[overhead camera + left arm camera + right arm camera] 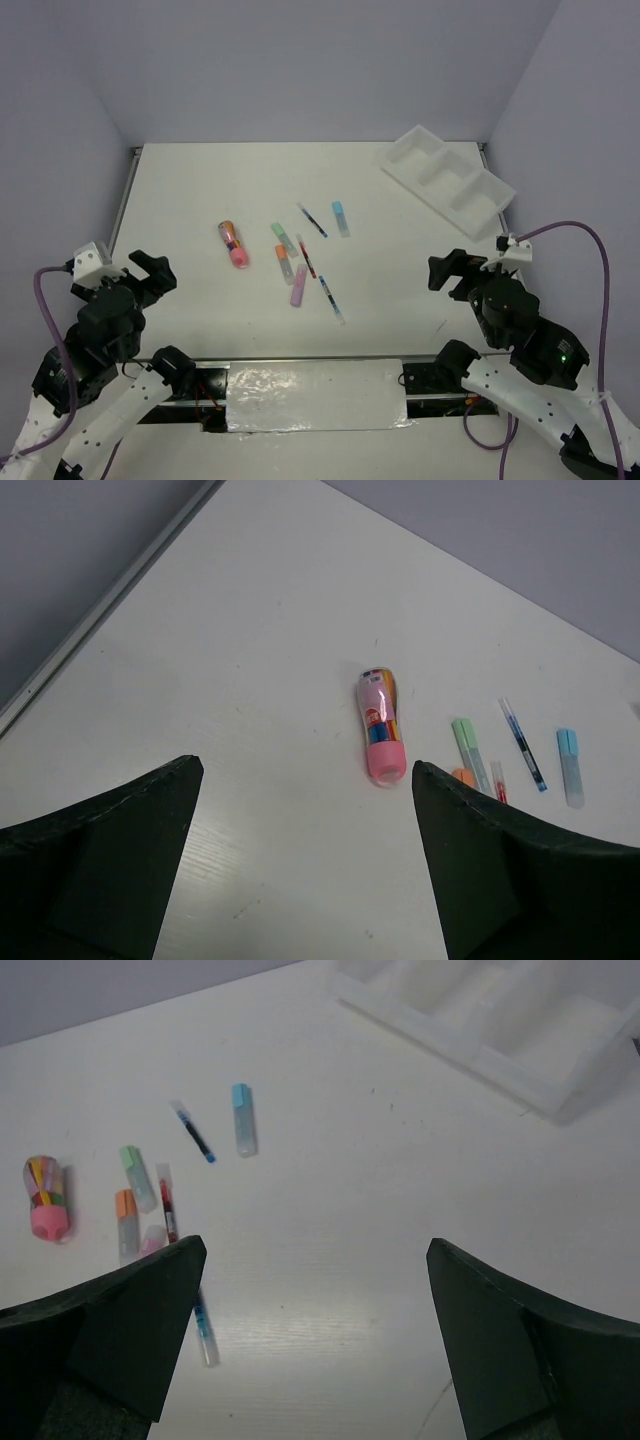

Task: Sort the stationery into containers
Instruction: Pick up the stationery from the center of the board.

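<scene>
**Nothing sorted yet: both grippers empty, every piece on the table**

The left gripper [305, 770] has its fingers wide apart with nothing between them. It hangs over the near left part of the table [200, 180], touching nothing. Its wrist view looks straight toward the marker [380, 725], which lies alone on its side, apart from the other pieces.

The right gripper [315, 1250] is likewise spread and empty, over the near right part of the table. The tray [425, 202] sits at the far right corner, turned at an angle. All three of its compartments look bare in the top view.

The other pieces lie in a loose cluster mid-table, well apart from the tray:
- The green highlighter [283, 237] and orange highlighter [284, 263] lie nearly end to end.
- The purple highlighter [299, 285] is just nearer the arms.
- The red pen [306, 256] lies close alongside these three.
- A second blue pen [331, 296] lies just past the red pen's near end.
- A blue pen [312, 219] and the light blue highlighter [341, 218] lie farther back, side by side with a gap between them.

By this showing the task is at its start: no piece is lifted and none is in the tray, so all eight are left to move. The marker looks the natural first pick for the left arm. The thin pens lie flat and may be harder to pinch cleanly.
</scene>
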Robot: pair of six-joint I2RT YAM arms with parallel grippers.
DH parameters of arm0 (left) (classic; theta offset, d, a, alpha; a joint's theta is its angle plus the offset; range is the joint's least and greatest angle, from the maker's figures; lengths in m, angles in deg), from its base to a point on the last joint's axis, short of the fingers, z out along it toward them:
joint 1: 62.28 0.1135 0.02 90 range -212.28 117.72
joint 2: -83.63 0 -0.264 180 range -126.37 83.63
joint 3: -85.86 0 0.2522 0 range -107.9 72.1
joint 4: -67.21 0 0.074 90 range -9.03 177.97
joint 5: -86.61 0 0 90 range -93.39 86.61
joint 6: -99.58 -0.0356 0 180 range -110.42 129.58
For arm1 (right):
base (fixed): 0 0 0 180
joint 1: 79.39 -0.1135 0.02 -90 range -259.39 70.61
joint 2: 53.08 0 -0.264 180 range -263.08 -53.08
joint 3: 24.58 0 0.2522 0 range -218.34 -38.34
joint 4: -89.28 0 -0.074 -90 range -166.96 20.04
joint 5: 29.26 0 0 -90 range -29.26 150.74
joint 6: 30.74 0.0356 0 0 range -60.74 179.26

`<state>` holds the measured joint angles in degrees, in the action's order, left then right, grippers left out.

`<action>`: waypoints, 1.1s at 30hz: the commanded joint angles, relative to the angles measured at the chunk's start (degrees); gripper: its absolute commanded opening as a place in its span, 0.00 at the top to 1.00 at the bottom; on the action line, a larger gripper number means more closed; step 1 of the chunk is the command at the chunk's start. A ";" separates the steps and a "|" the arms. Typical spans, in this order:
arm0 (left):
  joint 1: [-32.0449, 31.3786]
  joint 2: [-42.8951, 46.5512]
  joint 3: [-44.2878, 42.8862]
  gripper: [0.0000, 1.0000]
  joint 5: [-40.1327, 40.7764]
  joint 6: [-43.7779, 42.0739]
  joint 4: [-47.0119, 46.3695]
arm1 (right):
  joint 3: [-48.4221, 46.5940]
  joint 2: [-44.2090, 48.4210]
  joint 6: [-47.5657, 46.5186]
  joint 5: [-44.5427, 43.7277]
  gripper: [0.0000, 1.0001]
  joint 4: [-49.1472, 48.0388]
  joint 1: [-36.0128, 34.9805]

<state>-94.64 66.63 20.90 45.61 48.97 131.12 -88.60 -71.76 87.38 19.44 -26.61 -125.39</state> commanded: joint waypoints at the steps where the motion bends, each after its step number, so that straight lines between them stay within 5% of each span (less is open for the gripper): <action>1: 0.28 -1.46 -0.13 0.01 0.58 -0.72 -1.55 | -0.02 -1.71 0.62 -1.77 0.00 -0.68 -0.23; 5: 0.37 -1.29 0.22 0.01 -0.04 -0.99 -1.90 | 3.23 -1.19 -0.69 3.31 0.00 -7.95 -0.14; 9: 0.37 -0.94 0.66 0.01 0.05 -1.16 -2.42 | 10.78 -2.32 -5.00 18.32 0.00 -27.10 -0.14; 11: 0.54 -1.55 0.75 0.01 0.05 -1.43 -2.69 | 12.73 -10.99 -3.61 31.68 0.00 -37.63 -0.15; 13: 1.24 -2.77 0.58 0.01 0.23 -1.25 -2.51 | 7.13 -27.41 -1.05 38.13 0.00 -39.62 -1.45; 19: 3.35 -3.93 0.22 0.01 1.19 -0.11 -1.11 | -21.77 -69.91 -0.70 24.64 0.00 -34.03 -10.05; 25: 3.71 -1.55 0.57 0.01 0.85 -0.28 -1.45 | -51.92 -99.90 -2.45 20.93 0.00 -24.81 -13.68; 33: 3.97 -2.69 0.93 0.01 -2.06 -3.10 -3.65 | -76.46 -119.39 -7.81 18.62 0.08 -18.36 -12.63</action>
<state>-91.17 64.86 21.65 44.78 48.28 130.16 -158.39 -188.69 82.35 39.90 -48.49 -139.27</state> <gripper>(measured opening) 0.993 0.931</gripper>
